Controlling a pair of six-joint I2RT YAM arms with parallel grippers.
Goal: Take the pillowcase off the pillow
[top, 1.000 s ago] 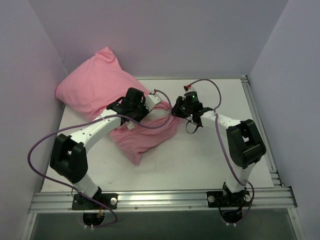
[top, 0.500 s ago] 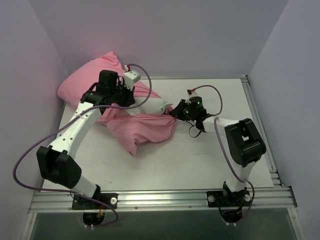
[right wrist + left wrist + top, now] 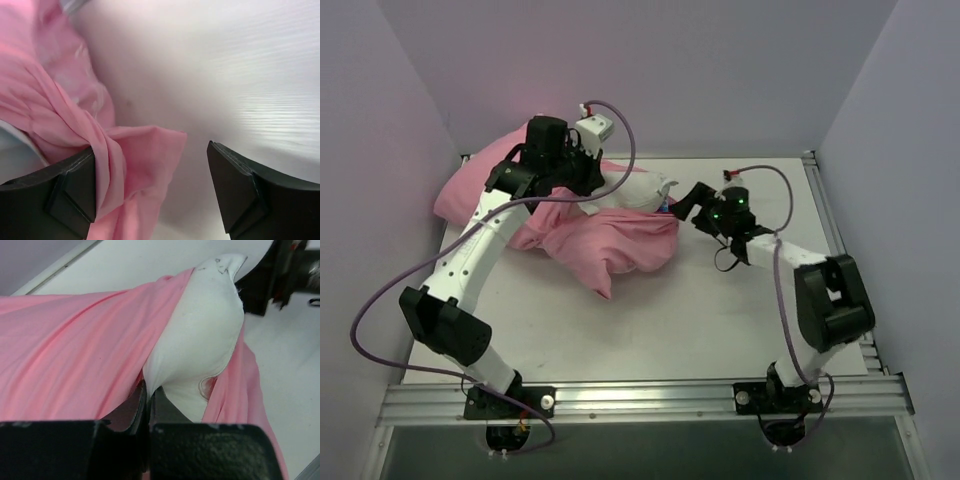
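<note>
Lavender walls (image 3: pixel 670 70) box in the white tabletop (image 3: pixel 720 320), and on my overhead feed the work sits toward its far left. What I'm handling is the soft pink fabric pillowcase (image 3: pixel 620 245), crumpled into a loose heap of folds. It looks matte on the faces I can see, and I can't make out any pattern from here. Out of its open mouth bulges the plump off-white plain-fabric pillow (image 3: pixel 635 190), with only one end bared and the rest hidden under pink.

That bared end runs roughly left to right across the table, its pointed corner aimed at my right gripper (image 3: pixel 685 205). The pink heap lies along much the same line, from the far left wall toward the middle. One tail of cloth points back toward the arm bases.

On the left wrist feed my left gripper (image 3: pixel 148 395) is clenched, its fingers (image 3: pixel 125 412) pressed together with a pinch of white pillow cloth caught between them. Pink cloth lies against the outer side of one finger, and the pillow swells away from the tips toward its corner.

On the right wrist feed the right gripper's fingers (image 3: pixel 70 190) stand wide apart, released and grasping nothing. A twisted fold of pink cloth lies against one finger and spills into the gap, while the other finger hangs over bare table.
</note>
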